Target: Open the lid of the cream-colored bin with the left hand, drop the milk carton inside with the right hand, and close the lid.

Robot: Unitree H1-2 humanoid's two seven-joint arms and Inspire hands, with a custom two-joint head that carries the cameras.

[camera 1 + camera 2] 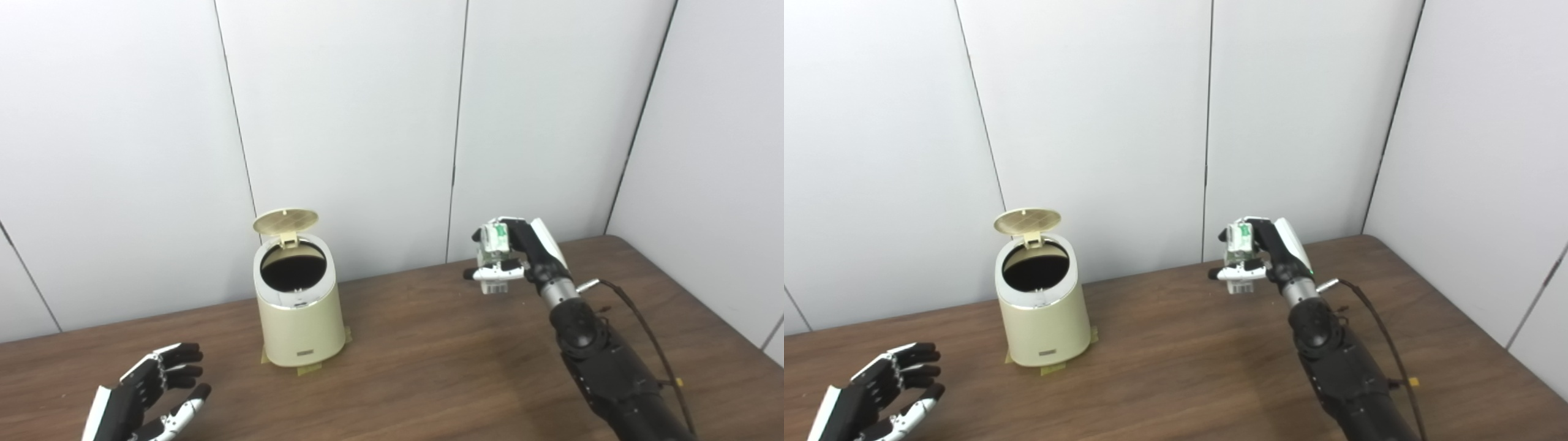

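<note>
Two hands are in play. At far left, the black-and-white left hand (153, 392) hovers low over the brown wooden table (429, 361), fingers spread and holding nothing, well apart from the cream-colored round bin (299, 318), whose hinged lid (285, 222) already stands up over a dark mouth. Tape seems to pin the bin's base. Farther right, the right hand (514, 254) grips the small white milk carton (495, 240) in the air, well apart from the bin. Dropping and closing remain; nothing blocks the way.
</note>
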